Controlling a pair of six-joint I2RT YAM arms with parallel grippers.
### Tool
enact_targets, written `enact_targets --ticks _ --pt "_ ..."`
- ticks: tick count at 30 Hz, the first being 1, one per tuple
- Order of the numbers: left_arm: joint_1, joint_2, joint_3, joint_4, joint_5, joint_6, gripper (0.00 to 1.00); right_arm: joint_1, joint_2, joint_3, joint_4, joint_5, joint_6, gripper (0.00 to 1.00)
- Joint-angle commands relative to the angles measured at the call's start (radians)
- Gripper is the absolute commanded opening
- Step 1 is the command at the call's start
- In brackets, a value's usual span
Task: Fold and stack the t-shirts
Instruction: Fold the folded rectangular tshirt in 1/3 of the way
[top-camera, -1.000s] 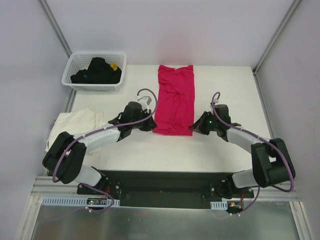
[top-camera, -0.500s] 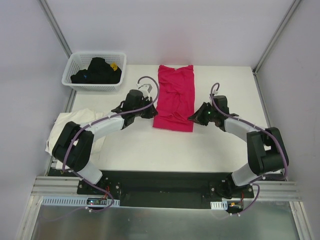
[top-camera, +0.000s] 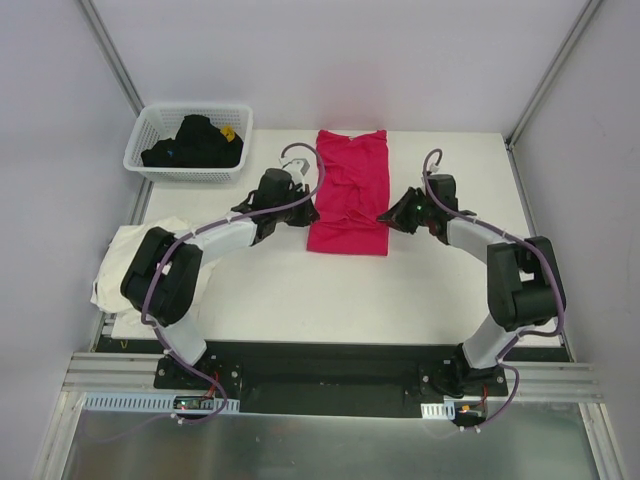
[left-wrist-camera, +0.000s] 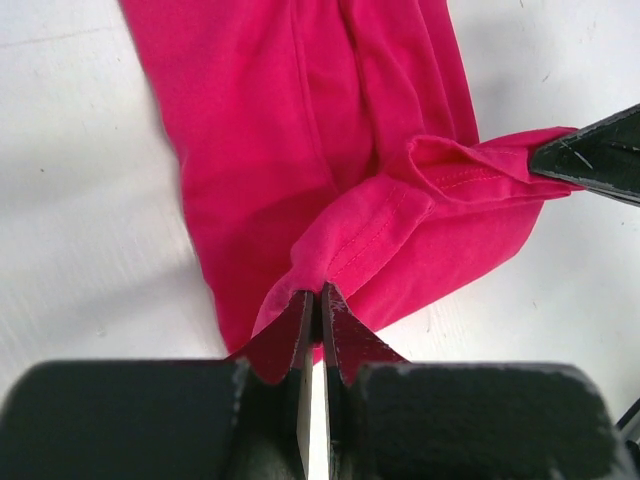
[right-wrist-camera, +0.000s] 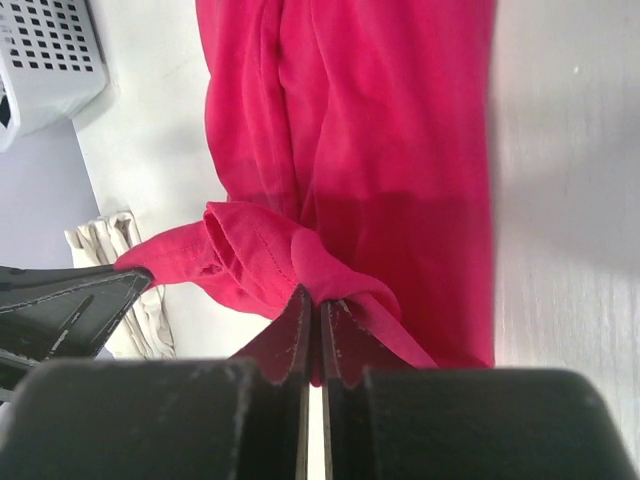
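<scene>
Both near hem corners of the magenta-red t-shirt sit pinched in my left gripper and right gripper, long axis running near-to-far, open table either side.

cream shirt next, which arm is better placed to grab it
Left, probably: the cream shirt lies on the left, beside the left arm; the right gripper sits beyond the magenta shirt.

Magenta-red t-shirt: soft matt knit cloth, wrinkled, stitched hem. Cream-white t-shirt: matt cloth, crumpled. Basket: white plastic lattice, slight sheen. Table: white, smooth, matt. Left gripper, right gripper: black, matt, hard-looking. Base rail: bare ribbed metal.
</scene>
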Motion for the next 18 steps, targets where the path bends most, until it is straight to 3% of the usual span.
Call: enact_targets --ticks 1,18 --pt "0.022 0.019 0.075 0.014 0.031 0.029 0.00 -0.017 0.025 0.071 0.027 0.002 0.006 0.01" --pt "0.071 0.134 0.223 -0.008 0.074 0.040 0.00 -0.054 0.154 0.214 0.022 -0.015 0.009 0.01"
